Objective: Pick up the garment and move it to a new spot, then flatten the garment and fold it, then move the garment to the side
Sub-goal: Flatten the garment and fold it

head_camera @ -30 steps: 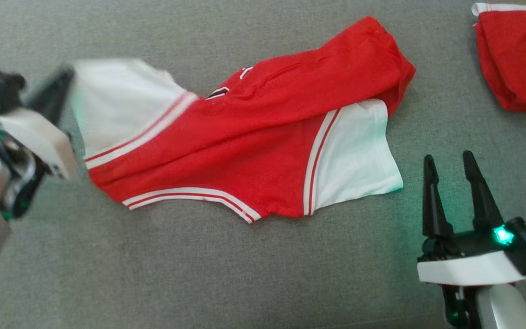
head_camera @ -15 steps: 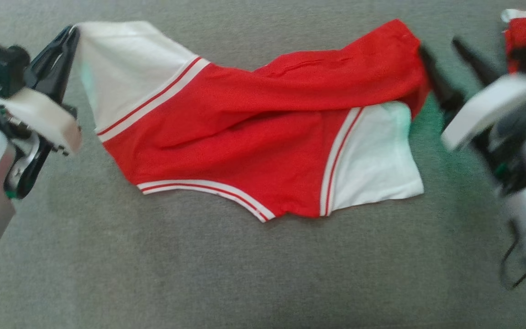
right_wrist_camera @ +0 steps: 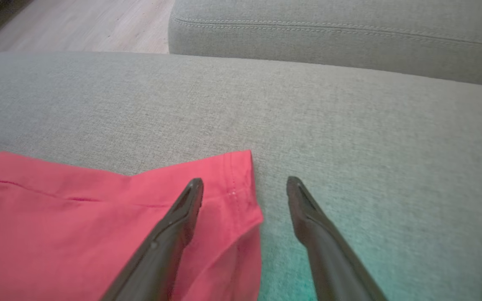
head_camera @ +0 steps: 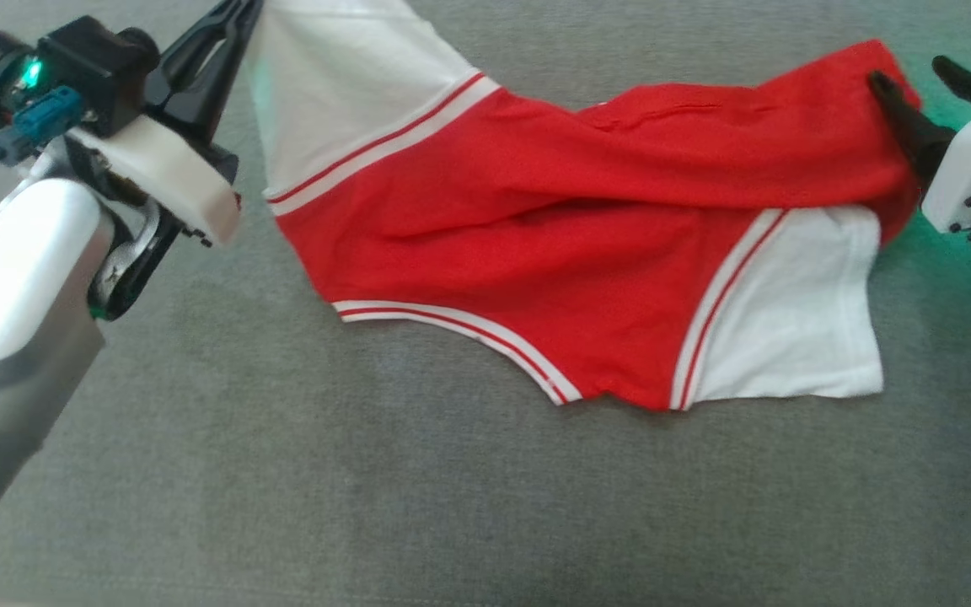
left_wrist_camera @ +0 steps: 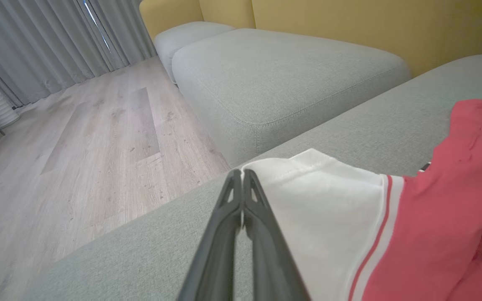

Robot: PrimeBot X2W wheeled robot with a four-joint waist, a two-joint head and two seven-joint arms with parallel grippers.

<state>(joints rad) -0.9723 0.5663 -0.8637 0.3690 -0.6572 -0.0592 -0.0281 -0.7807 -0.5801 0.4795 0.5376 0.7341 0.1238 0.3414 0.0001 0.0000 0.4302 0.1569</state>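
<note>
garment (head_camera: 587, 253): spread on grey cushion (head_camera: 367, 489), red with white ends
left gripper (left_wrist_camera: 237, 172): fingers together, clamped on one white end's edge
right gripper (right_wrist_camera: 244, 182): fingers apart, one over the red corner, one over cushion

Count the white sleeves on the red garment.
2. On the red and white fabric garment, one white sleeve is up at robot-left, pinched in the shut left pincer; the other white sleeve lies flat on the grey fabric cushion at lower right, below the open right pincer.
</note>
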